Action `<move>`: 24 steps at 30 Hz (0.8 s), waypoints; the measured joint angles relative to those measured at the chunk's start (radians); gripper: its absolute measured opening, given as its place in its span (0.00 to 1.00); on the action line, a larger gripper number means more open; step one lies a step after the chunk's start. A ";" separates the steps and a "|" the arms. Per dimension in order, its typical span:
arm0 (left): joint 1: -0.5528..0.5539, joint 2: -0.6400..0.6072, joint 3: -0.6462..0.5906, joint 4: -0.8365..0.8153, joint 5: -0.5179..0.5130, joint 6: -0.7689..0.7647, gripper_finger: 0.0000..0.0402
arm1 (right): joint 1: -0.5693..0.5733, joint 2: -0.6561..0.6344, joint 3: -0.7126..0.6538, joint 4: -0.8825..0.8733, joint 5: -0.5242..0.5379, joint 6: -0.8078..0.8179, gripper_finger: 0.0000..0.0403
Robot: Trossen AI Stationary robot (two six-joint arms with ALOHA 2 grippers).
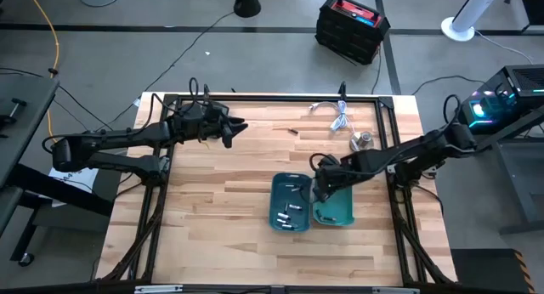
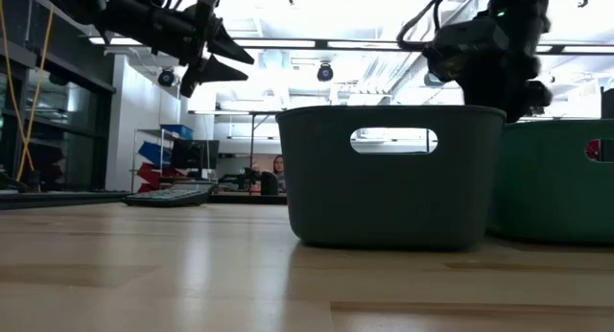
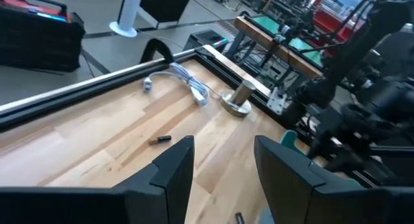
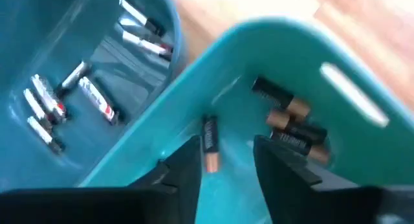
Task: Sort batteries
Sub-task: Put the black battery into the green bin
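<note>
Dropping off: your right end effector point(image 4: 225, 160) hung part-open over the green bin point(image 4: 362, 88), a battery point(image 4: 211, 144) falling between its fingers. Next, fetch the stray battery point(image 1: 291, 132) on the desk point(image 1: 212, 200).

**Left wrist: fingers spread above bare wood**

The left gripper point(image 3: 223, 175) hangs open over the table point(image 3: 97, 136). A dark battery point(image 3: 160, 139) lies beyond its fingertips; farther off sit a white cable point(image 3: 187, 81) and a metal cylinder point(image 3: 240, 96).
</note>
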 joint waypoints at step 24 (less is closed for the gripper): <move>0.000 0.000 0.001 0.000 0.009 -0.050 0.39 | -0.653 0.504 0.293 0.475 -0.047 -0.762 0.47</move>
